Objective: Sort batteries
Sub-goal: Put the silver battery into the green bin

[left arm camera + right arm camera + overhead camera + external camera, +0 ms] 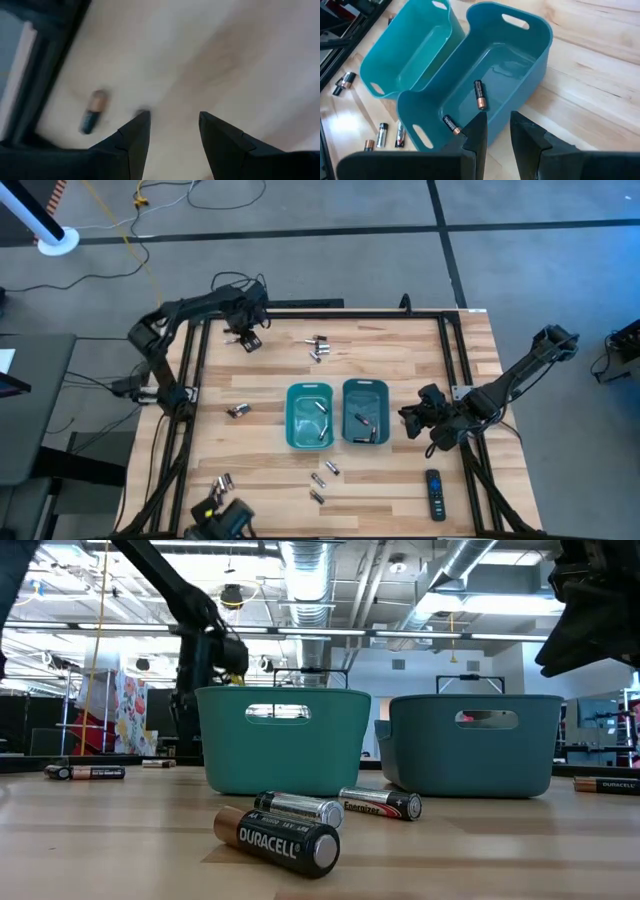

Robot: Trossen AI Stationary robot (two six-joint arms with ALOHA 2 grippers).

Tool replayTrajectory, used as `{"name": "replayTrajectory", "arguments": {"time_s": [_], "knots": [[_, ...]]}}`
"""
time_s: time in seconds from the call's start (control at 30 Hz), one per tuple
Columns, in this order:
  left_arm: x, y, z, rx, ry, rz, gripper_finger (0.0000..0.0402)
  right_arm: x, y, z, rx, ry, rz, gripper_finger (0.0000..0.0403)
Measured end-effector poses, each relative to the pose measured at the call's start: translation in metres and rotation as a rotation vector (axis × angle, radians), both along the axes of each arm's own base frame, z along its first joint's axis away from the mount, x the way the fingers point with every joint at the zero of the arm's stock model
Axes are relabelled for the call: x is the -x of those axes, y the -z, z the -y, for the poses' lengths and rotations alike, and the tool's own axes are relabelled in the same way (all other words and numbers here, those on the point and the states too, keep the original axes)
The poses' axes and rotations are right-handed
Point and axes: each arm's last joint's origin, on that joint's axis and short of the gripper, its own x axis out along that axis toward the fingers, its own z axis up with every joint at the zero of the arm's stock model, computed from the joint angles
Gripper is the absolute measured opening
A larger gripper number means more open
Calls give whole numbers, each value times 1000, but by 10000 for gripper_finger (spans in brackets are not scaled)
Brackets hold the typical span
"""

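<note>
Two teal bins stand side by side mid-table: the left bin (309,416) holds silvery batteries, and the right bin (365,412) holds three dark copper-ended batteries (479,94). More batteries lie loose on the wood, in a far cluster (318,348), two at the left (237,410) and several near the front (280,837). My left gripper (247,339) points down, open, over the table's far left corner. A dark copper-ended battery (94,111) lies just beside its fingers, not between them. My right gripper (498,116) hovers open beside the right bin's right wall, holding nothing.
A black remote control (434,493) lies near the front right corner. A black frame rail (330,312) runs along the table's far edge and down both sides. Bare wood lies between the far battery cluster and the bins.
</note>
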Motion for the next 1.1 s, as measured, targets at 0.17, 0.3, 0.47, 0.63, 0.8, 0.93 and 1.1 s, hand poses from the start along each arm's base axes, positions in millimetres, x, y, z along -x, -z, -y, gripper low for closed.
{"name": "replayTrajectory", "arguments": {"time_s": [0.17,0.3,0.47,0.63,0.8,0.93,1.1], "knots": [[5,9,-23,13,30,-100,166,-1,0,3,0,18,-1,103],[9,9,-33,68,45,-145,166,-2,0,4,0,30,-1,103],[14,14,-37,158,81,-197,166,-4,0,7,0,45,-1,103],[14,23,-37,214,114,-216,166,-4,0,8,1,53,-2,103],[13,36,-39,249,125,-241,166,-4,0,8,3,52,-5,103],[13,50,-41,284,141,-273,166,-4,0,8,3,52,-4,103],[13,63,-41,336,145,-309,160,-4,0,8,1,52,-2,103]]}}
